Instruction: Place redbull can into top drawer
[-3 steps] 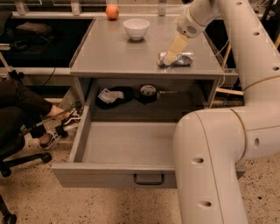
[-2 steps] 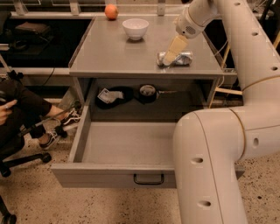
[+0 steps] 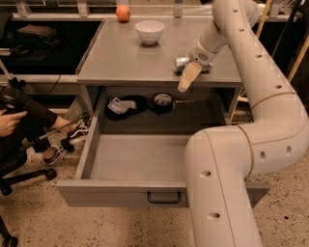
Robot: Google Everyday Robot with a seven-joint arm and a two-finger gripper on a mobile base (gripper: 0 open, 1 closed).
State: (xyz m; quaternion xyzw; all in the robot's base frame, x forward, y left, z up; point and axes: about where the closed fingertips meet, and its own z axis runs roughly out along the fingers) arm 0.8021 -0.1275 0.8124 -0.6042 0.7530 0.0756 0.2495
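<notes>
The redbull can [image 3: 180, 62] lies on its side on the grey cabinet top [image 3: 120, 58], near the front right edge. It is silvery, and my arm partly covers it. My gripper [image 3: 189, 76] is right at the can, reaching down over its front side and past the cabinet's front edge. The top drawer [image 3: 140, 157] is pulled wide open below. It holds a few things at the back, and its dark bail handle [image 3: 164, 197] sits on the front panel. My big white arm [image 3: 227, 183] covers the drawer's right part.
A white bowl [image 3: 149, 31] and an orange fruit [image 3: 123, 13] stand at the back of the cabinet top. Dark objects [image 3: 161, 102] lie in the back of the drawer. A seated person [image 3: 14, 123] with a chair is at the left.
My gripper has come down. The can has hardly moved. The person's hand at the left has shifted.
</notes>
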